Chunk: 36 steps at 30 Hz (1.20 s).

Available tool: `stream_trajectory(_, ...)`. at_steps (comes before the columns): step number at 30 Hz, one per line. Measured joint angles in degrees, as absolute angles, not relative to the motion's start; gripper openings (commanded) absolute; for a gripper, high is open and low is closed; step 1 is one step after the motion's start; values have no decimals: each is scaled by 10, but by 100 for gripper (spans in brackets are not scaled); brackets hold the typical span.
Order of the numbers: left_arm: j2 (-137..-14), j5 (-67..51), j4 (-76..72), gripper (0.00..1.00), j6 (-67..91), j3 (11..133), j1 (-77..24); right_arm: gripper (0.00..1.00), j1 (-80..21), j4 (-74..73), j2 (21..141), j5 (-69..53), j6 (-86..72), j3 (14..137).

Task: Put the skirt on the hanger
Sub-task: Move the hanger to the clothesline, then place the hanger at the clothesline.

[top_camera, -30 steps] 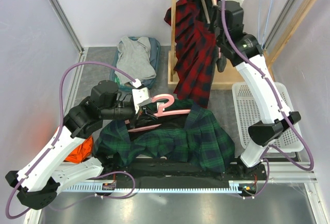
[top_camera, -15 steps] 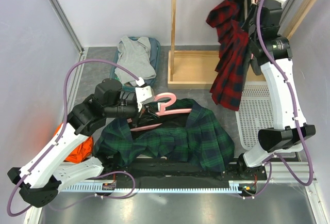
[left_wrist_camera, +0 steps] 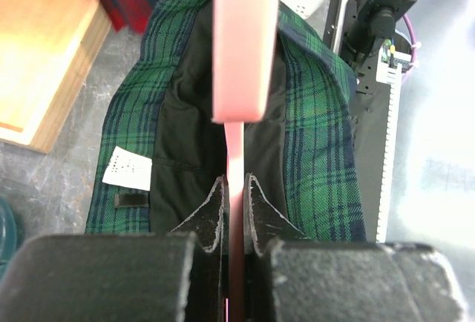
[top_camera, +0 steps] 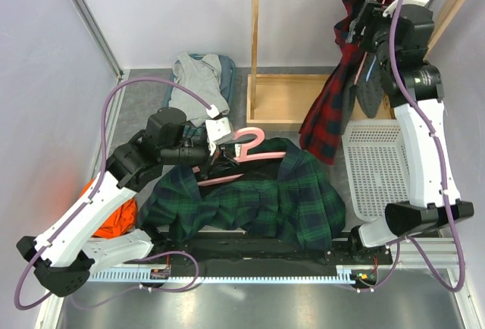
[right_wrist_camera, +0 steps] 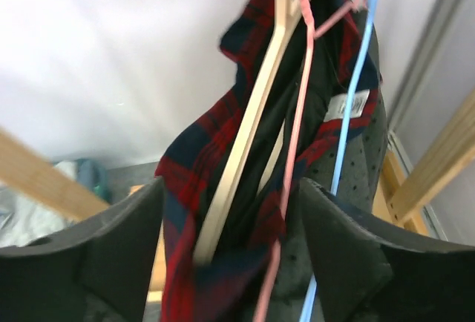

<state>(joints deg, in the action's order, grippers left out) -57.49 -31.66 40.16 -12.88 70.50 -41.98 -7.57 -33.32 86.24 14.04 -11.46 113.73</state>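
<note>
your left hand [left_wrist_camera: 234,182] is pressed shut on the thin bar of the pink plastic hanger [top_camera: 244,153], low over the green-and-navy plaid skirt [top_camera: 265,204]

that skirt hangs from the pink hanger at the near edge, between the two arm bases, with the hanger's ends already inside it; black lining and a white label [left_wrist_camera: 126,170] face up in the left wrist view

your right hand [right_wrist_camera: 230,196] is up at the wooden clothes rack [top_camera: 255,41] in the back right, fingers spread wide either side of a red-and-navy plaid skirt [top_camera: 327,117] that hangs from a pale wooden hanger [right_wrist_camera: 252,122], with a thin blue wire hanger [right_wrist_camera: 355,84] just beside it

room: plain pale walls, aluminium posts at the corners; white perforated plastic basket [top_camera: 379,173] right of the green skirt, grey garment [top_camera: 198,83] heaped at back left, orange cloth [top_camera: 114,219] under the left arm
</note>
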Motion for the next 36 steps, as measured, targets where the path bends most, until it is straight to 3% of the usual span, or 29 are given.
stream_trajectory(11,-586,-314,402,2,-130,727,-420,84,-74,-326,697,3,-104,1103)
stream_trajectory(16,-586,-309,405,2,-130,729,-420,82,-73,-315,598,-147,-106,1002)
stream_trajectory(22,-584,-286,409,2,-130,751,-420,81,-85,-310,566,-351,-90,876)
stream_trajectory(28,-564,-287,409,2,-130,754,-420,81,-224,-312,574,-437,-59,771)
stream_trajectory(36,-550,-312,430,2,-130,754,-420,79,-402,-328,612,-401,17,756)
